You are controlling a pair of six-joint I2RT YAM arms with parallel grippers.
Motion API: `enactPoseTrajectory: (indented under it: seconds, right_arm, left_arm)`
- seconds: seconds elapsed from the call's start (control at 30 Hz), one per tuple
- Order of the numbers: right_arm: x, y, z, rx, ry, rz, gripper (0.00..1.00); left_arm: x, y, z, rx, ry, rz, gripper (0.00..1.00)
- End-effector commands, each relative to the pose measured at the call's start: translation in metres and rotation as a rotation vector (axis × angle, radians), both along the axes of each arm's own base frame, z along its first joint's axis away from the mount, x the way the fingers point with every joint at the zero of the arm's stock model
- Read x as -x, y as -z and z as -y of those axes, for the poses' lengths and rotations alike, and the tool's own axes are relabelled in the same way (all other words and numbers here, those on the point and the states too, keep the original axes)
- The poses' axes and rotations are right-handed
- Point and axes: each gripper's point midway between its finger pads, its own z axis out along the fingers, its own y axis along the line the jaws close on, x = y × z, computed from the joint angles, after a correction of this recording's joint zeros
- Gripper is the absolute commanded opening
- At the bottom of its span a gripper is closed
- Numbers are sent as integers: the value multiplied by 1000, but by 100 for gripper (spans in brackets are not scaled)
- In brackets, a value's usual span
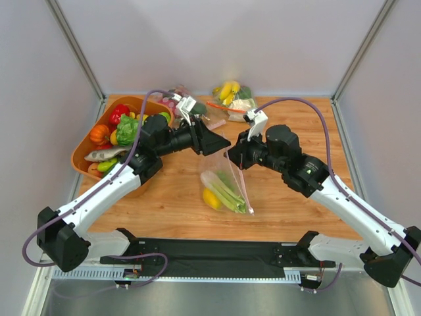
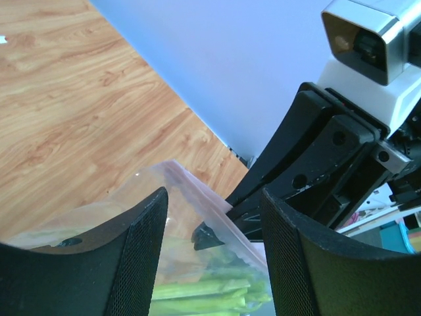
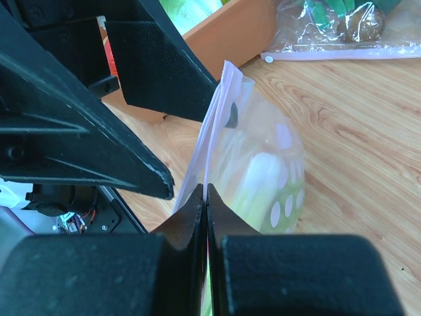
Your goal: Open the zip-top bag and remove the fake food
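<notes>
Zip-top bag point(image 1: 238, 166) mid-table between the two arms, top edge lifted; right gripper point(image 3: 206, 196) pinched flat on its pink strip, left gripper point(image 2: 214, 197) spread wide.

Surface: wooden table point(image 1: 164, 210), warm streaky grain, smooth finish. It is boxed in by plain pale-grey walls point(image 1: 217, 46) with bare metal corner posts point(image 1: 74, 47). The bag is thin clear plastic, slack and creased, printed with pale oval dots, and its lower end lies on the wood. The fake food shows through it: a long pale-green stalk point(image 1: 225, 187) with a white base, and a small yellow lemon piece point(image 1: 211, 199) just beside it. The left gripper's black mesh-textured pads point(image 2: 141, 257) stand apart with the bag rim between them; I cannot tell whether they touch it. An orange bin point(image 1: 82, 157) of glossy vegetables sits back left, and other clear bags point(image 1: 233, 99) lie near the far wall.
</notes>
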Motion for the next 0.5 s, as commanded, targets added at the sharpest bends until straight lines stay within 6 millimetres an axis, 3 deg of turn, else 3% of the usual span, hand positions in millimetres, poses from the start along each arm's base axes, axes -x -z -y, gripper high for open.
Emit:
enactPoseTrajectory:
  seconds: [0.0,0.47]
  right_arm:
    - [-1,-17,-9,-63,-15,36,0]
    - [-4,-13,-7,-48,0,32,0]
  left_arm:
    - [5,0,4,-23,27,-1,65]
    - [21,19,-2,-84,66,7,61]
